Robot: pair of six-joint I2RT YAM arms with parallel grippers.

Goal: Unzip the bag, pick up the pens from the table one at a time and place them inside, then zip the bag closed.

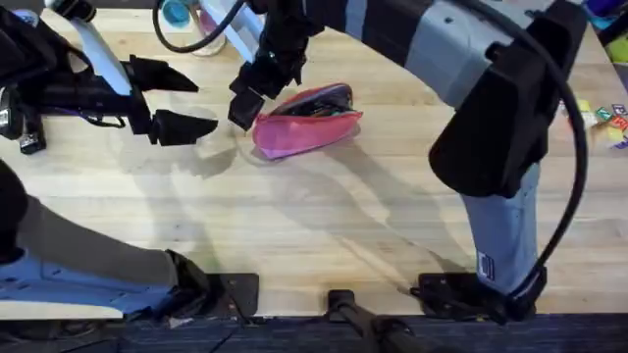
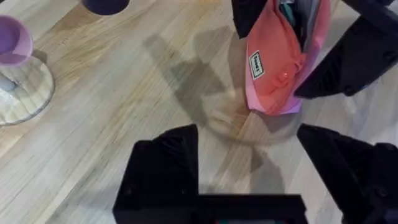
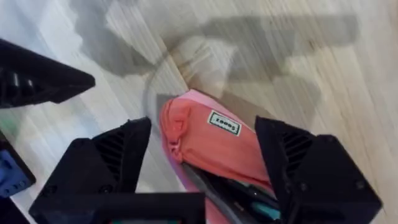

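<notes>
Desk (image 1: pixel 324 226): light wooden planks with visible grain; carries the bag, with shadows of both arms across it.

Bag (image 1: pixel 306 121): pink-red fabric pouch with a lighter pink base, lying on the desk a little left of the middle, toward the far side. Its zipper edge gapes open. A small white label (image 2: pixel 257 64) sits on its side near one end.

Bag contents: dark slim items with a touch of teal show inside the open mouth in the right wrist view (image 3: pixel 249 199); which pens they are cannot be told.

Right gripper (image 1: pixel 257 90): reaches across from the lower right base to the bag's left end. Its fingers (image 3: pixel 112 162) are spread wide, one on each side of that end, not closed on the fabric. Whether a fingertip touches the bag cannot be told.

Left gripper (image 1: pixel 172 98): over the desk to the left of the bag, apart from it, pointing toward it. Its fingers (image 2: pixel 165 165) are spread wide with bare desk between them, holding nothing.

Clear jar (image 2: pixel 18 81): round clear base with a purple top, standing on the desk well to the side of the bag, seen in the left wrist view.
</notes>
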